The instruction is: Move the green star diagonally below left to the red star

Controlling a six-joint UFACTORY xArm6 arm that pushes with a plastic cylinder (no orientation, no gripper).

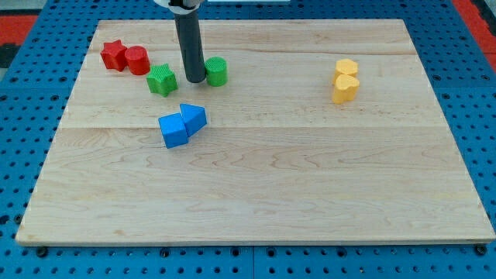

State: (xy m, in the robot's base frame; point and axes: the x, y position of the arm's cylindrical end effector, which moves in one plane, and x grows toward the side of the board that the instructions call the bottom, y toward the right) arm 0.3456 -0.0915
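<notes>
The green star (162, 80) lies on the wooden board (310, 178) at the upper left. The red star (114, 55) sits up and to the left of it, touching a red cylinder (137, 60) on its right. The green star sits just below right of the red cylinder. My rod comes down from the view's top and my tip (194, 80) rests on the board between the green star and a green cylinder (216, 71). The tip is a short way right of the star and close against the green cylinder's left side.
A blue cube (173, 130) and a blue triangular block (194, 117) touch each other below the tip. Two yellow blocks (346, 80) stand close together at the upper right. Blue pegboard surrounds the board.
</notes>
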